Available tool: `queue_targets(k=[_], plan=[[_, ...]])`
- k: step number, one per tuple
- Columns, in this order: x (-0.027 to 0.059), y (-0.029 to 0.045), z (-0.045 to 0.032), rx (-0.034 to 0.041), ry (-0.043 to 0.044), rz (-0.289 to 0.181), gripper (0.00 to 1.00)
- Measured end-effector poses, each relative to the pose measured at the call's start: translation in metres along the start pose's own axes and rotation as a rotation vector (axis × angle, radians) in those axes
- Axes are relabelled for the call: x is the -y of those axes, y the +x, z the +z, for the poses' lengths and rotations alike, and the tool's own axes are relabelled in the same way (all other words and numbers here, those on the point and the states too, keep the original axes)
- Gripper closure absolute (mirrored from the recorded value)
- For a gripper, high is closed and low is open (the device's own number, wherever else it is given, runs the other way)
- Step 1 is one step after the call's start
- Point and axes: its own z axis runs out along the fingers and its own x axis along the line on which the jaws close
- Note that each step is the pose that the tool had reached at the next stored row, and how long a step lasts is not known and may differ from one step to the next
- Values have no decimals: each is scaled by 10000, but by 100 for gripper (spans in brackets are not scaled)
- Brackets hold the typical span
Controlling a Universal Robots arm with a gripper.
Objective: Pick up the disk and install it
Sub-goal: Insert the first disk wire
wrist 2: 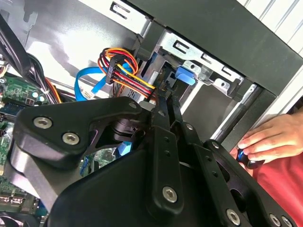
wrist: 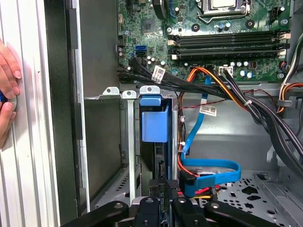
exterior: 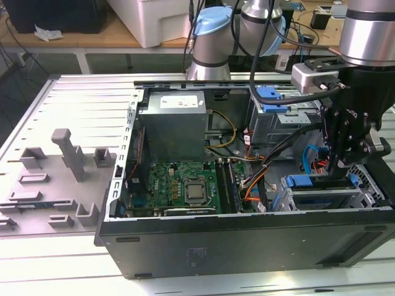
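Standing by the bench, I note the black metal gripper (wrist: 163,188) lowered into the drive corner of the open black tower computer case (exterior: 247,246), at the exterior view's right. The jaws are parted only slightly, and most likely pinch something; their tips are crowded against the bay.

Directly ahead of the jaws, in line with their reach, sits the silver-metal hard disk with the blue plastic frame (wrist: 155,126). It stands on edge in a slot of the bare silver sheet-metal drive cage (wrist: 111,92), its long axis running away from the gripper into the cage. By my judgement it is at least partly seated. It presents its narrow edge: blue frame in front, dark body behind, label hidden.

A flat blue ribbon cable (wrist: 214,166) loops just beside the cage, and the green motherboard (wrist: 213,19) lies beyond. A person's hand (wrist: 6,90) rests outside the case wall, well apart from the disk.
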Motion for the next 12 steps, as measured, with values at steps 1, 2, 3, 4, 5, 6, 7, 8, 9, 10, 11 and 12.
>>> queue_targets(k=[1,2,3,4,5,6,7,8,9,10,11,12], plan=[[0,0,2,0,0,0,83],[0,-2,8,0,1,-1,83],[-1,-3,14,-2,0,0,83],[-2,-3,16,-4,0,-1,83],[-2,-3,17,-3,0,0,83],[-2,-3,18,-2,0,0,83],[-2,-4,19,0,0,0,83],[-2,-4,19,-1,0,0,83],[-2,-4,19,-1,0,0,83],[-2,-4,20,0,0,0,83],[-2,-4,20,0,0,0,83],[-2,-4,20,0,0,0,83]])
